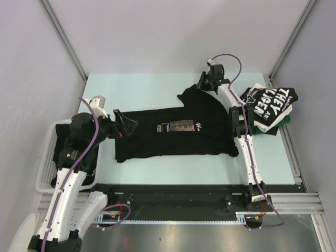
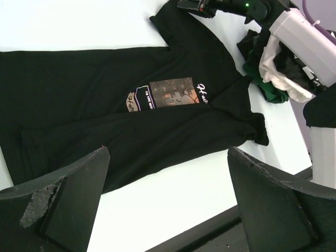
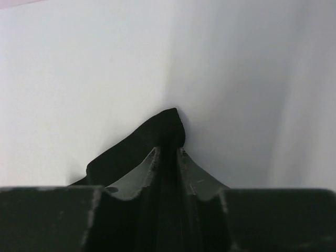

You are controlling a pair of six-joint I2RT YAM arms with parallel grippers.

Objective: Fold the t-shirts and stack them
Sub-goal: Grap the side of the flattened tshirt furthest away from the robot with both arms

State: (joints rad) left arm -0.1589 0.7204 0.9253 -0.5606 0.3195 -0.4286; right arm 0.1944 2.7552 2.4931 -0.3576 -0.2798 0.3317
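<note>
A black t-shirt (image 1: 173, 142) with a small rectangular chest print (image 1: 178, 126) lies spread across the middle of the table, partly folded. My right gripper (image 1: 202, 86) is at its far right corner, and in the right wrist view my right gripper (image 3: 168, 152) is shut on a pinch of its black cloth (image 3: 157, 126). My left gripper (image 1: 126, 126) hovers wide open over the shirt's left edge with nothing between its fingers (image 2: 79, 184). From the left wrist the same black t-shirt (image 2: 105, 94) lies beyond the jaws. A folded t-shirt with big white lettering (image 1: 270, 102) sits at the right.
A white mesh basket (image 1: 44, 168) with dark cloth in it stands off the table's left edge beside my left arm. The lettered shirt rests on other folded cloth (image 2: 273, 79) close to the right arm. Grey walls enclose the table on three sides.
</note>
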